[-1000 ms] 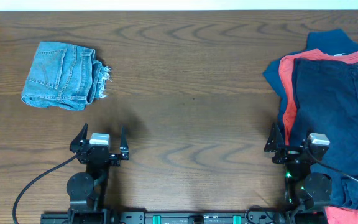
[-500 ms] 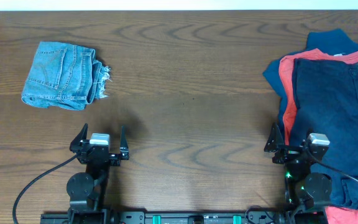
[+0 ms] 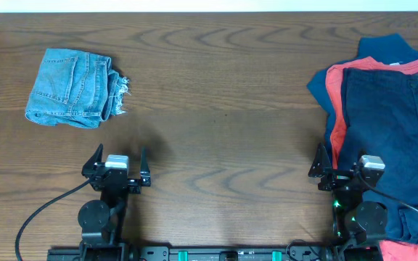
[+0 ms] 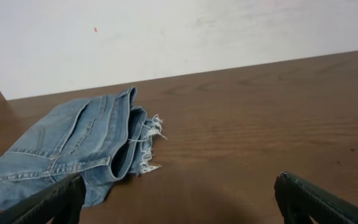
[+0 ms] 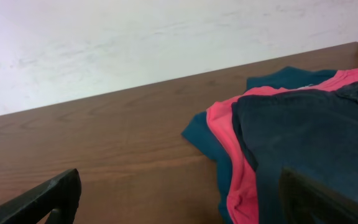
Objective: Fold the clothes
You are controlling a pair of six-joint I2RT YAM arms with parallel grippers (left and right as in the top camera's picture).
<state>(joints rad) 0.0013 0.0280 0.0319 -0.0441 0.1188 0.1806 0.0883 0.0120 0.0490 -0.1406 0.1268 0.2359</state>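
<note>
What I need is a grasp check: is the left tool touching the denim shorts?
Apart. The overhead view shows bare table between the open left tool and the denim shorts.

The dark-navy shorts [image 3: 390, 130] run off the overhead view's right edge — their far side unseen. Beneath them 2 garments lie largely hidden: the coral-red garment [image 3: 332, 109] shows 1 strip and a patch at the bottom, the blue garment [image 3: 383, 47] a corner. At the shorts' left edge, the right gripper [image 3: 339, 172] has its outer finger lost against dark cloth.
</note>
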